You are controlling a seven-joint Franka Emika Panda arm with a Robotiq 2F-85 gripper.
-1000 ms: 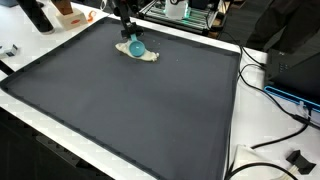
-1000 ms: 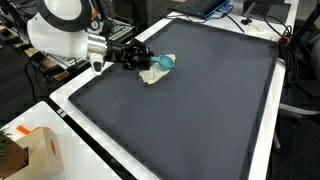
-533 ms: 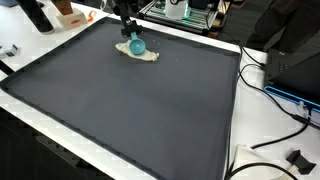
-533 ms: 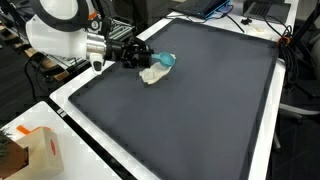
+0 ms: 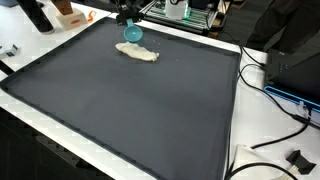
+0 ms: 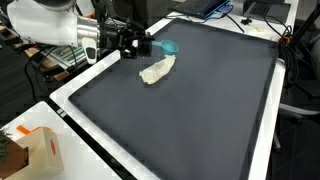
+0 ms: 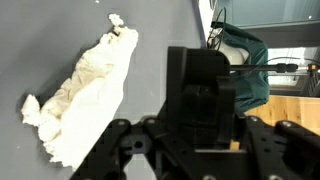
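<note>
My gripper is shut on a teal rounded object and holds it in the air above the far part of the dark mat. A crumpled white cloth lies flat on the mat just below it, apart from the teal object. In the wrist view the cloth spreads across the left side. There the black parts of the gripper show at the right, but not the teal object.
The mat sits on a white table. Cables and a dark box lie past one side. A beige box and a black bottle stand at a far corner. A cardboard box is at a near corner.
The teal object was resting on the cloth with the gripper at it; now the gripper has risen with it, and the cloth stays on the mat.
</note>
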